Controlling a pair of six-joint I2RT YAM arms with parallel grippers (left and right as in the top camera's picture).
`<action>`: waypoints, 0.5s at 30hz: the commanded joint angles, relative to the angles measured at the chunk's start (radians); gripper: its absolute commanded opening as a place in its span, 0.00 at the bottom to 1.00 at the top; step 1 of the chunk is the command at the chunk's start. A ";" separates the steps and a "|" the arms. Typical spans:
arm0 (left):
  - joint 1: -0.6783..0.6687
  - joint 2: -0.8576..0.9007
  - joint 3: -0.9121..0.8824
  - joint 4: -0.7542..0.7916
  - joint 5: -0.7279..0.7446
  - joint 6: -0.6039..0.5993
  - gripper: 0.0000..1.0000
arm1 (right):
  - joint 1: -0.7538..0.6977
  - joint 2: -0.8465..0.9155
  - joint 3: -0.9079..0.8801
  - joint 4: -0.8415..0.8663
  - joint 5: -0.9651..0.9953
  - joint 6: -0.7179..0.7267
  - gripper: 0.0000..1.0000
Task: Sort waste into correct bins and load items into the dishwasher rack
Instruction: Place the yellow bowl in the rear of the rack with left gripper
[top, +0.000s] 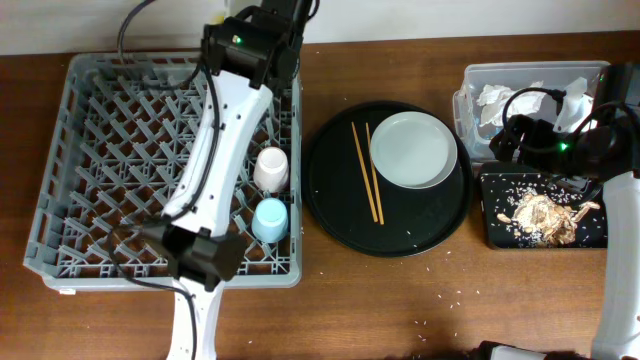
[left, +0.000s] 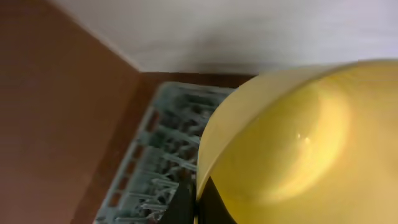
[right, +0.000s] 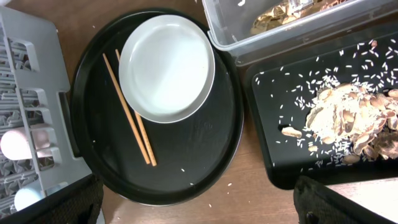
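Note:
My left gripper (left: 198, 200) is shut on the rim of the yellow bowl (left: 292, 137) and holds it over the far edge of the grey dishwasher rack (top: 100, 150). In the overhead view the gripper (top: 262, 45) hides the bowl. A white cup (top: 271, 168) and a light-blue cup (top: 270, 220) stand in the rack. The pale plate (top: 413, 150) and the chopsticks (top: 366, 172) lie on the round black tray (top: 345, 210). My right gripper (right: 196, 208) is open and empty, high over the bins (top: 520, 135).
The clear tub (top: 480, 75) holds white napkins (top: 495, 97). The black rectangular tray (top: 495, 230) holds food scraps (top: 540, 215) and rice. Loose rice grains lie on the table by the round tray (right: 186, 162).

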 joint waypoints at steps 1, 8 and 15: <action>0.021 0.111 -0.003 0.003 -0.259 -0.155 0.00 | -0.002 0.006 0.006 0.000 0.013 -0.006 0.98; -0.011 0.282 -0.003 0.010 -0.314 -0.178 0.00 | -0.002 0.006 0.006 0.000 0.013 -0.006 0.98; -0.060 0.348 -0.003 0.010 -0.298 -0.177 0.00 | -0.002 0.006 0.006 0.000 0.013 -0.006 0.98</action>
